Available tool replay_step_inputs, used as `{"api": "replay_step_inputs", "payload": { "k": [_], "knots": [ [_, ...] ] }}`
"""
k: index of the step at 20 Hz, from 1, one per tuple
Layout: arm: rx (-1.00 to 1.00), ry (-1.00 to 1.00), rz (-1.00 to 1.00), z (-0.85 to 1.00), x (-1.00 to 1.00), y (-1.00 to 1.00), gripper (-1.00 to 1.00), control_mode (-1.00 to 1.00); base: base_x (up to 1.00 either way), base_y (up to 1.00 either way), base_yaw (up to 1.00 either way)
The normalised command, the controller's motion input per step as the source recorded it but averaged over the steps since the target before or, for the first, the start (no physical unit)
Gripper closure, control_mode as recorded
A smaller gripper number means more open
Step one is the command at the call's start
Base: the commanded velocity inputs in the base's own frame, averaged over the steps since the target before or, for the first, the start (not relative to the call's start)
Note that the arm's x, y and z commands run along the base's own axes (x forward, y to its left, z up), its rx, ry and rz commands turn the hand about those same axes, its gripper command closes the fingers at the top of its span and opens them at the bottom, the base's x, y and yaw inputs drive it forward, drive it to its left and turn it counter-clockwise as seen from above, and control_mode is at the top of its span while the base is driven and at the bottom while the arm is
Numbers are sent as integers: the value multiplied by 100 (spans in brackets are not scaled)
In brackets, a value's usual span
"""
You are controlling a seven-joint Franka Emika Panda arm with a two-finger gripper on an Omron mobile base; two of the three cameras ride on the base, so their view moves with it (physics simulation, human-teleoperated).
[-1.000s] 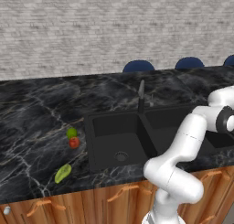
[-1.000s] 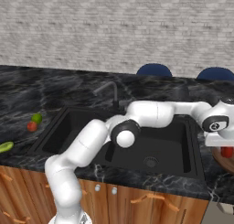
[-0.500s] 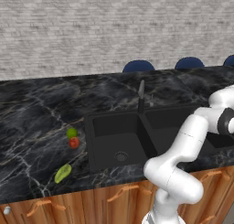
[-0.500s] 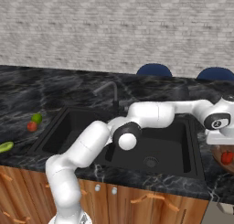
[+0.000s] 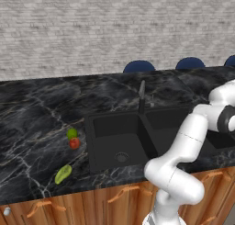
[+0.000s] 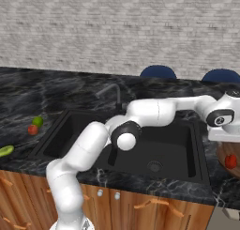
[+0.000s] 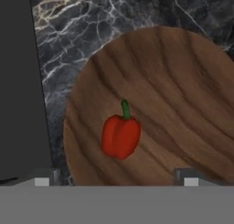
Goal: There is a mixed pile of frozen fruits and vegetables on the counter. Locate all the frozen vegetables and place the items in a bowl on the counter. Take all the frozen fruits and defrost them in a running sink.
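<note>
Hovering over a wooden bowl (image 7: 183, 104), the gripper (image 7: 116, 179) hangs w/ its jaws spread wide & nothing btwn them; the fingertips (image 7: 42, 181) show apart at the bottom of the hand view. A red pepper (image 7: 120, 135) w/ green stem lies loose on the bowl's floor, just above the tips, not touched by either. From the right base view the same pepper (image 6: 230, 161) sits in the bowl (image 6: 224, 151) at the far right edge, under the white hand, on the counter (image 6: 140, 180) beside the sink's right rim.

Farther out, the black double sink (image 5: 120, 137) is set in the dark veined counter (image 5: 32, 114), faucet (image 5: 142, 96) rising behind the divider. Left of the sink, 3 pieces rest on the stone: a yellow-green oblong (image 5: 63, 174) nearest the front edge, then a red-orange ball (image 5: 74, 143) & a green ball (image 5: 71, 133) touching or nearly so, the green one behind. Blue chair backs (image 5: 138, 66) show beyond the counter, against a pale brick wall (image 5: 114, 26).
</note>
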Motion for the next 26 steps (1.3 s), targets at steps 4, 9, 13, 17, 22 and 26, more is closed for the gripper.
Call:
{"api": "replay_step_inputs", "payload": {
  "k": [4,9,13,17,22,26],
  "knots": [
    [-3,-9,-1,-1,-7,60,-100,-100,0,0,0],
    [-3,-6,0,-9,-12,62,-100,-100,0,0,0],
    [-5,0,0,-7,-9,62,-100,-100,0,0,0],
    [-7,1,0,-1,-4,62,-100,-100,0,0,0],
    [-10,2,0,2,-3,62,-100,-100,0,0,0],
    [-9,3,0,6,0,59,-100,-100,0,0,0]
  ]
}}
